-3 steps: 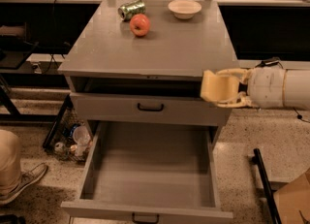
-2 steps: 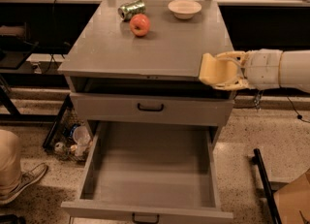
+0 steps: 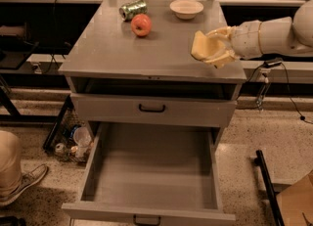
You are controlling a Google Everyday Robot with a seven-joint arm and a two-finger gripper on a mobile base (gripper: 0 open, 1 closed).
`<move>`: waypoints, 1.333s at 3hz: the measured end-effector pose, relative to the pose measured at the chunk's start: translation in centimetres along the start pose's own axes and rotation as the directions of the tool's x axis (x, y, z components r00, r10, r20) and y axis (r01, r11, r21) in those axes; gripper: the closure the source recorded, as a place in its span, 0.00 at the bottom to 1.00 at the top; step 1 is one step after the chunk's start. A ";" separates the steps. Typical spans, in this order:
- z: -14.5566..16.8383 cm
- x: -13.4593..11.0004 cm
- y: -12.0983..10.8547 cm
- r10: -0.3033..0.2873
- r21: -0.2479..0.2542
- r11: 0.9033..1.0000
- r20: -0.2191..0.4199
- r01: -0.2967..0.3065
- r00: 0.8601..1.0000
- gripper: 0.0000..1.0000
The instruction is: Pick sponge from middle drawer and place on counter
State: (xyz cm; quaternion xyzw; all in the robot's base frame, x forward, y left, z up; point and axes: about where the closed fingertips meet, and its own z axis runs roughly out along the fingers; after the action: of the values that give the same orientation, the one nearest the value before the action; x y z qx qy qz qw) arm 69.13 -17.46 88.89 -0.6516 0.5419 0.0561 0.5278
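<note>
One sponge (image 3: 199,47) is clenched by the jaws of the gripper (image 3: 215,50) at the right front edge of the surface (image 3: 112,49); one apple (image 3: 141,25), one can (image 3: 133,10) and one bowl (image 3: 186,9) are seen rearward.

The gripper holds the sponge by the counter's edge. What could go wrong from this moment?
The gripper holds the sponge near the counter's right front edge; released there, it might fall off, into the open middle drawer or onto the floor. Reaching further in, the arm could knock the cream bowl.
</note>
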 end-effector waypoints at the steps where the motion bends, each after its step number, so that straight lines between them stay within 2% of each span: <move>1: 2.2 0.8 -1.8 0.037 -0.021 0.999 0.008 -0.037 0.999 1.00; 2: 4.1 1.0 -2.9 0.060 -0.041 0.997 0.026 -0.059 0.998 1.00; 4: 5.7 1.2 -3.8 0.087 -0.055 0.995 0.046 -0.085 0.995 0.58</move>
State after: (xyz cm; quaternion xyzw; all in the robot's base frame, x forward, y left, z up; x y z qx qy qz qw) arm 75.40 -14.51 87.98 -0.6399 0.5548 0.1090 0.5204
